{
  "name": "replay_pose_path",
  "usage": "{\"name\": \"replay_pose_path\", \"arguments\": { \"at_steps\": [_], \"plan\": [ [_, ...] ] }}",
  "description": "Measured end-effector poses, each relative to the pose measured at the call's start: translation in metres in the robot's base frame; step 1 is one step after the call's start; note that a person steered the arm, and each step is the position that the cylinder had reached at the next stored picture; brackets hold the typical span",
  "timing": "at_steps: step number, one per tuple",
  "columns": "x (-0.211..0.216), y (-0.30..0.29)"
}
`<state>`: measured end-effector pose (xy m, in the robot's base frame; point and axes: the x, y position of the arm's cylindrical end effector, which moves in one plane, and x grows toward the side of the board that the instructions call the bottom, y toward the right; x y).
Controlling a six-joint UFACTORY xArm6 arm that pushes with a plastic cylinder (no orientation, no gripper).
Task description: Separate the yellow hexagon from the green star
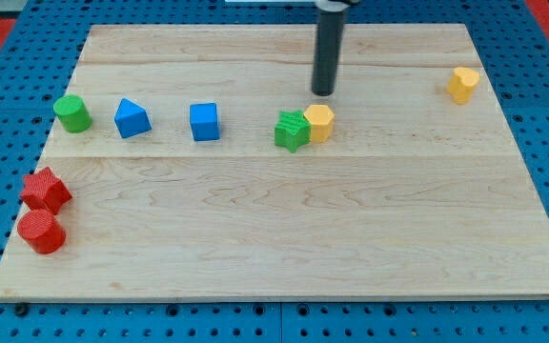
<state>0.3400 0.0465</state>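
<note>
The yellow hexagon point(320, 122) sits near the middle of the wooden board, touching the green star point(292, 131) on its left. My tip point(323, 93) is just above the yellow hexagon toward the view's top, a small gap away from it. The rod comes down from the view's top edge.
A blue cube point(204, 122), a blue triangular block point(132, 118) and a green cylinder point(71, 113) stand in a row to the left. Two red blocks point(43, 191) point(41, 232) sit at the lower left. Another yellow block point(462, 84) is at the upper right. The wooden board point(284, 238) lies on a blue pegboard.
</note>
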Motion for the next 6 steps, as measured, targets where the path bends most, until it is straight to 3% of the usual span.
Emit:
{"name": "replay_pose_path", "arguments": {
  "at_steps": [2, 3, 4, 5, 6],
  "plan": [
    [0.084, 0.051],
    [0.092, 0.064],
    [0.054, 0.073],
    [0.088, 0.041],
    [0.153, 0.038]
  ]
}}
